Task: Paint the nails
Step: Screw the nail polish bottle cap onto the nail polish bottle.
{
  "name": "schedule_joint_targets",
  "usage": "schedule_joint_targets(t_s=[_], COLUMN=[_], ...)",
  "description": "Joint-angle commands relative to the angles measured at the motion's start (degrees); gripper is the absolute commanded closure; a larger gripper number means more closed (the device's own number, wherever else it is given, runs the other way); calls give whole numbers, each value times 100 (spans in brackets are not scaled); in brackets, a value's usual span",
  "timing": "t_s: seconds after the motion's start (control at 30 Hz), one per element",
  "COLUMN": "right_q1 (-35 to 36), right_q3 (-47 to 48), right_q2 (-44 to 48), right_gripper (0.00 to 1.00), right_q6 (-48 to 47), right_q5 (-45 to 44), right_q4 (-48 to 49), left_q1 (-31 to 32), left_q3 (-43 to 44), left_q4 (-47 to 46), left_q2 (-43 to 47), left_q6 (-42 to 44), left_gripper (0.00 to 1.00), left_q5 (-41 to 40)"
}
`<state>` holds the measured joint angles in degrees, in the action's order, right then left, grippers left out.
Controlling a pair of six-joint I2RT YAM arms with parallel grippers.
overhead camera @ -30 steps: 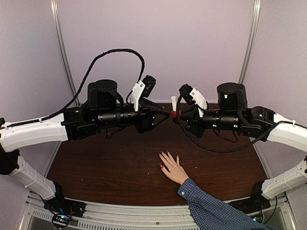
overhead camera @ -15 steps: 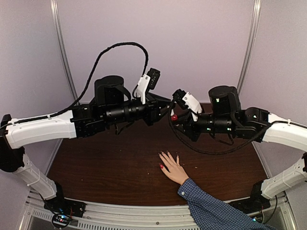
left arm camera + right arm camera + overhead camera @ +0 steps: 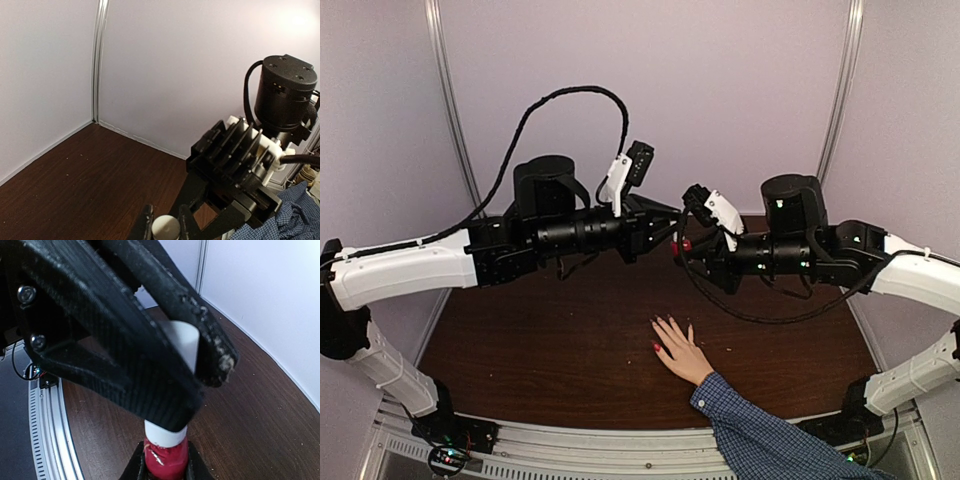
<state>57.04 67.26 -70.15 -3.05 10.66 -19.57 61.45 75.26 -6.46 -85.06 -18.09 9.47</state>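
The right jaws are clamped on the red body of a small polish bottle (image 3: 165,460), high above the worktop (image 3: 550,350). The left jaws are closed tight on its white cap (image 3: 184,342). Below, near the front edge, a human hand (image 3: 682,357) in a blue checked sleeve (image 3: 760,440) lies flat on the worktop. Of the nails (image 3: 657,348), one at the hand's left edge shows red; the others are too small to tell.

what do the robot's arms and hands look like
The left arm and right arm have white lower links, black cylindrical joints and white camera brackets at the wrists. A black cable loops over the left arm; a second cable sags under the right. The left hand and right hand are black, with two tapered fingers each.
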Motion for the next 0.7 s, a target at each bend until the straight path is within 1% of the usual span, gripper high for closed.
schedule_joint_targets(t_s=[0.0,0.1,0.27,0.43,0.53,0.67], right_q1=[-44,-86,-137,-169,-169,-168], right_q3=[222,245,289,309,307,428], right_q2=[234,335,500,636,698,675], right_gripper=[100,100,100,100,100,100], right_q6=[-167,-248,-389,-587,-696,-740], right_q5=[1092,1703,2454,3222,3581,3885], right_q4=[268,379,540,653,697,607], left_q1=[-26,-19,-20,-22,-19,-19], left_q3=[-82,-127,-151,-75,-53,58], left_q4=[-318,-431,-575,-769,-860,-857], left_q2=[146,149,111,-5,-75,-199], left_q6=[67,68,97,112,85,21], left_gripper=[100,100,100,100,100,100], left_q5=[994,1610,2538,3715,4224,4686])
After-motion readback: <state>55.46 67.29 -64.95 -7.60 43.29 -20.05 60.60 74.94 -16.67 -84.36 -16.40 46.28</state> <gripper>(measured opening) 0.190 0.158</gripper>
